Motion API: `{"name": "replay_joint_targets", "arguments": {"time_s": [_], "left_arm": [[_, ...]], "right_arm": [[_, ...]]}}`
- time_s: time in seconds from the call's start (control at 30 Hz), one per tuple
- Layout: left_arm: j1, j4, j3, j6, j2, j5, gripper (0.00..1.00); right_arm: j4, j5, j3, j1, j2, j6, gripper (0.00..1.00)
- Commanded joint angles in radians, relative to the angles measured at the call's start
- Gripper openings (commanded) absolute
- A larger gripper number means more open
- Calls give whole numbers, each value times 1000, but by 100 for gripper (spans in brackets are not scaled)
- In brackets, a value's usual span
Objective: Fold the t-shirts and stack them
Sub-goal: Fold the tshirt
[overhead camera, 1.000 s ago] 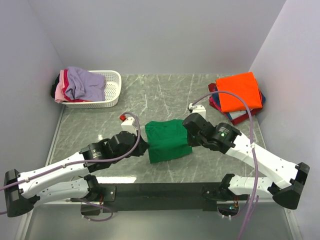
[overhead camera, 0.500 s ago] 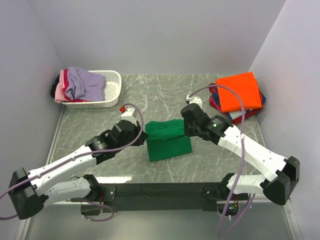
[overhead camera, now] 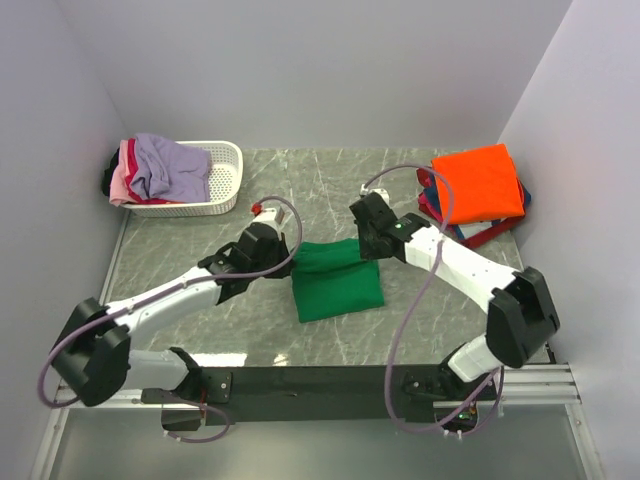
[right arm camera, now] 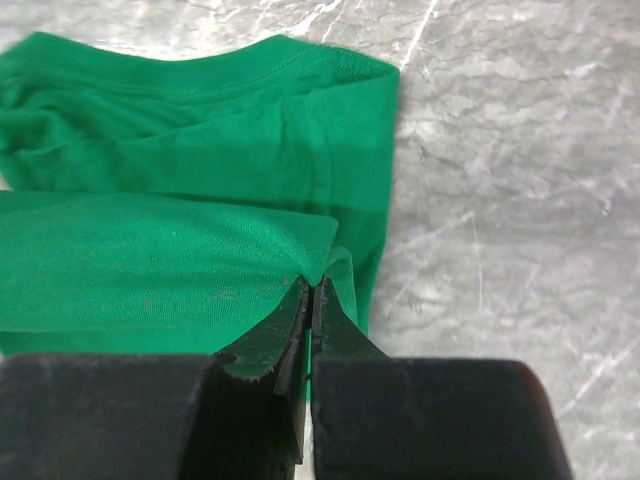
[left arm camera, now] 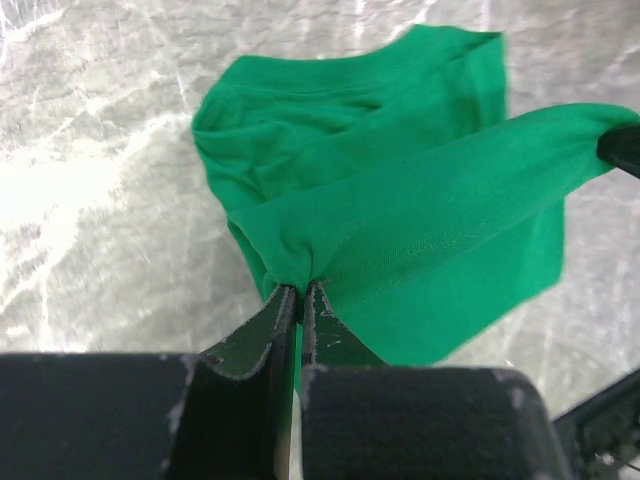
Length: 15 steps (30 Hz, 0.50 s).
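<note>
The bright green t-shirt lies partly folded on the marble table, mid-way between the arms. My left gripper is shut on the shirt's left corner. My right gripper is shut on its right corner. A band of green cloth is stretched between them, lifted over the rest of the shirt. An orange t-shirt tops a folded stack at the far right, with red and navy edges showing under it.
A white slotted basket stands at the far left, holding crumpled lavender and pink shirts. Grey walls close in the left, far and right sides. A black rail runs along the near edge.
Both grippers have moved toward the far side of the table, carrying the held green edge over the shirt. Both stay shut on the cloth.
</note>
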Motion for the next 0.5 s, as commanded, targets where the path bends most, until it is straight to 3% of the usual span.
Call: {"name": "replay_joint_targets", "arguments": {"time_s": [0.0,0.27,0.3,0.33,0.37,0.43,0.47], "left_arm": [[43,75,31,57,59,40,1],[99,124,118,94,226,78,2],[105,123,129,95,249,77,6],[110,118,138,95,259,68,18],[113,108,158,94,265,57,24],[123,89,179,92,270,22,42],[126,82,201,92,267,8,46]], "right_arm": [[64,7,53,-30,66,-40,0],[90,-9,148,-83,202,-59,0],[90,-9,157,-87,217,-59,0],[89,-7,166,-92,223,-57,0],[87,-3,189,-103,231,-54,13],[74,11,214,-112,246,-51,29],[69,19,229,-116,245,-49,41]]}}
